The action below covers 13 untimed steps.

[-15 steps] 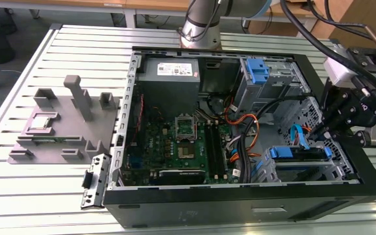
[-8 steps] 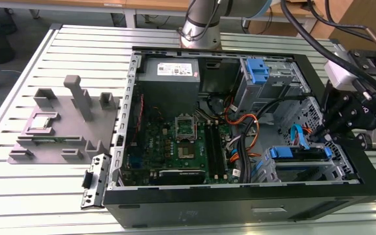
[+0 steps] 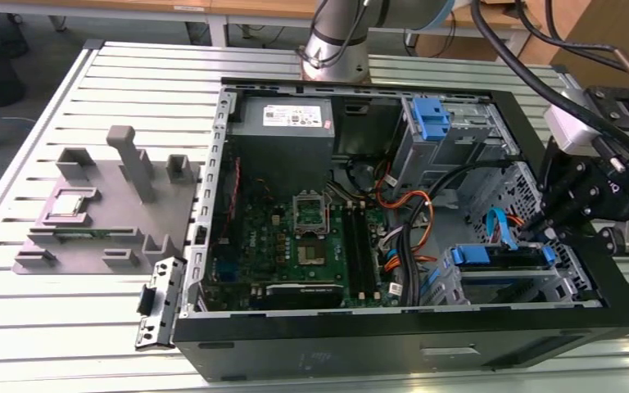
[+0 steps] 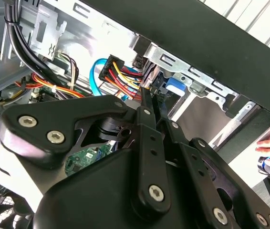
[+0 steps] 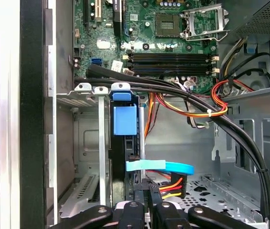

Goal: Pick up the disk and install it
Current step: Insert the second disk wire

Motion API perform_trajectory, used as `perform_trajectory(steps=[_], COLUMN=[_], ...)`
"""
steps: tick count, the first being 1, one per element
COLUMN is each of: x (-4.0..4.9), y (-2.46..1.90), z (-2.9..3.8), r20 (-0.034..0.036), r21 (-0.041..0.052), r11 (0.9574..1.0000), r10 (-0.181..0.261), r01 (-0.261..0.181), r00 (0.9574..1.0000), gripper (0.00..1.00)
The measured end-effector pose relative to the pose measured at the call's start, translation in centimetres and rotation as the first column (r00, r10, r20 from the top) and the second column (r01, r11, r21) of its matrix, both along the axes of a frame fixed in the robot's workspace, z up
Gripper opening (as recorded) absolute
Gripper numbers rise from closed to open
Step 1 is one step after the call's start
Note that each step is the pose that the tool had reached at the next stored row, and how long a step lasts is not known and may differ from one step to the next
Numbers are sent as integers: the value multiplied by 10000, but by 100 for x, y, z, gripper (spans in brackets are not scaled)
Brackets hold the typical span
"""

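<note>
Disk (image 5: 124, 143) is seated edge-on in the bay, directly ahead of the gripper (image 5: 147, 202); jaws are seen pressed nearly together, something thin pinched.

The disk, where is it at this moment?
The disk sits in the drive cage at the exterior view's right of the open computer case, directly below the gripper.

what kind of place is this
Probably a robotics lab bench for PC assembly: an open computer case lies on a slatted metal table, beside a grey parts fixture, with the arm's hand at the drive bay.
</note>
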State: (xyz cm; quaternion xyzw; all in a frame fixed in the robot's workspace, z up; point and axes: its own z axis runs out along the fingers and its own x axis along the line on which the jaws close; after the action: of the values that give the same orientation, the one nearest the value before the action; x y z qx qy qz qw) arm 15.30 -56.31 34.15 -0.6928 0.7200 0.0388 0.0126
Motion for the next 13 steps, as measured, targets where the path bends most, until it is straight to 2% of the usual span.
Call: perform_trajectory(steps=[6,13], x=[-4,-21], y=[-17,-36], z=[-1,-1], r20=[13,62], r21=[1,13], r11=[10000,10000], r10=[-1,1], r01=[1,-1], r00=[10000,10000], gripper=[16,16])
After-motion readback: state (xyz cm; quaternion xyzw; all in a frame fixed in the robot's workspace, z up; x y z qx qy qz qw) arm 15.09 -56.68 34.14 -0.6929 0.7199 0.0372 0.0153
